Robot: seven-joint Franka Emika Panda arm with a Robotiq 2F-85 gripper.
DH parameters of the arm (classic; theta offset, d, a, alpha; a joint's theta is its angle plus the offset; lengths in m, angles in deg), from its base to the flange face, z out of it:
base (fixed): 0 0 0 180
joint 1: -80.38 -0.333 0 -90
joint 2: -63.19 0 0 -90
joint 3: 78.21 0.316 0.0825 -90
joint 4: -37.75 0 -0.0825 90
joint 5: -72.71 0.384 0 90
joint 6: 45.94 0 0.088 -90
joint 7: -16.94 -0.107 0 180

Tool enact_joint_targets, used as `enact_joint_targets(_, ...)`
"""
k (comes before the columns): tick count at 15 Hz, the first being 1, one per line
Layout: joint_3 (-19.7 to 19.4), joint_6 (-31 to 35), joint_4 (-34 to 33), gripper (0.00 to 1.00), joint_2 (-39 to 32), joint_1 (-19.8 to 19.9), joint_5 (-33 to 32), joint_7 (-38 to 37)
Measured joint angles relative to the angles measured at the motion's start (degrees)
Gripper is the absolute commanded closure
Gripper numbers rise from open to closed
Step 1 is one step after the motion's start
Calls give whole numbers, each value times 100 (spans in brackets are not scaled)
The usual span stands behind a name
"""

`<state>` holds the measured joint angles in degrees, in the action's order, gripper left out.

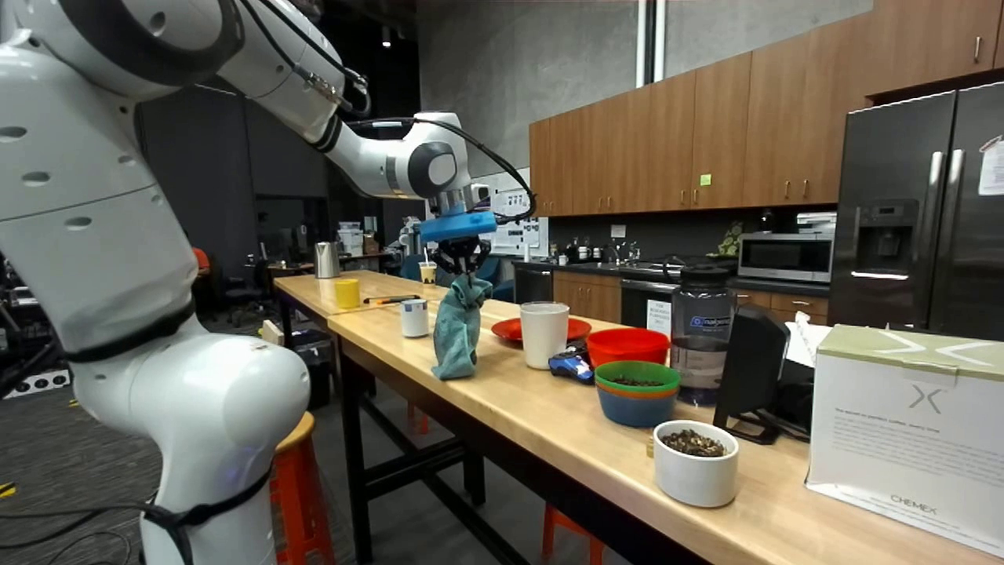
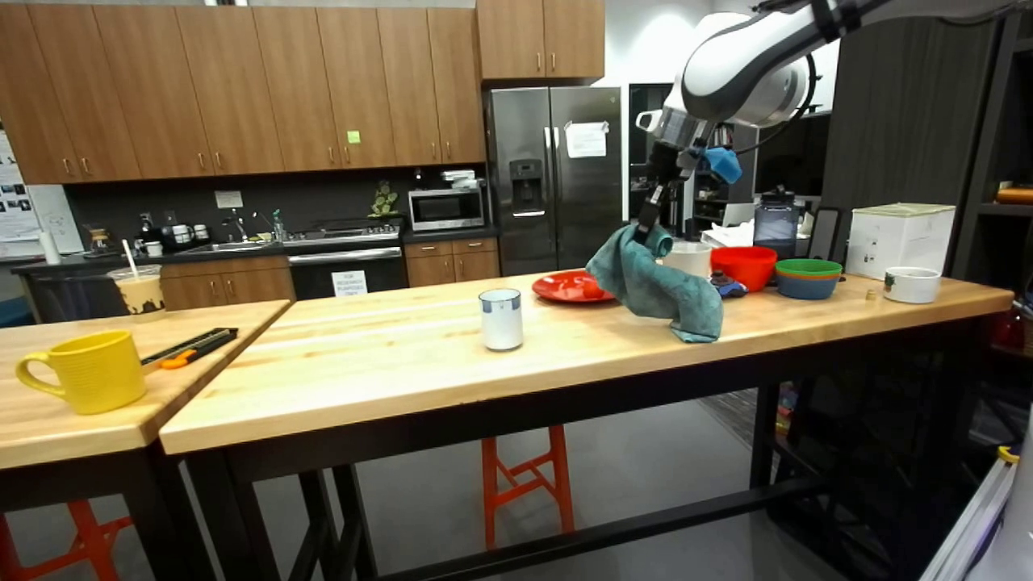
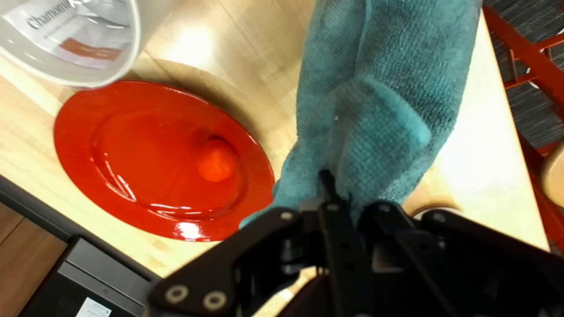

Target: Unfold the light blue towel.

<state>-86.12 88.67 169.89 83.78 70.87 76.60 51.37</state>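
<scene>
While pinched near its top between narrowed fingers (image 2: pixel 650 208), hanging in bunched folds over the desk (image 2: pixel 387 347): light blue towel (image 2: pixel 658 282), presumably held aloft to loosen those folds by weight.

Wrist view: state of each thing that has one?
Light blue towel: hanging, a flap folded over, not yet unfolded
Fingers: shut on towel
Red plate: small red object on it
White cup: lidless, packet inside
Blue-marked cup: upright, contents not visible
Oven door: shut
Stool: upright
</scene>
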Motion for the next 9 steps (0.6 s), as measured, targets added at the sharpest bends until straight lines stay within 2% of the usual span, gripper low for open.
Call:
enact_joint_targets(6,-69,6,-11,98,472,749,-266,-173)
enact_joint_targets(9,-162,-57,25,98,736,944,-369,-263)
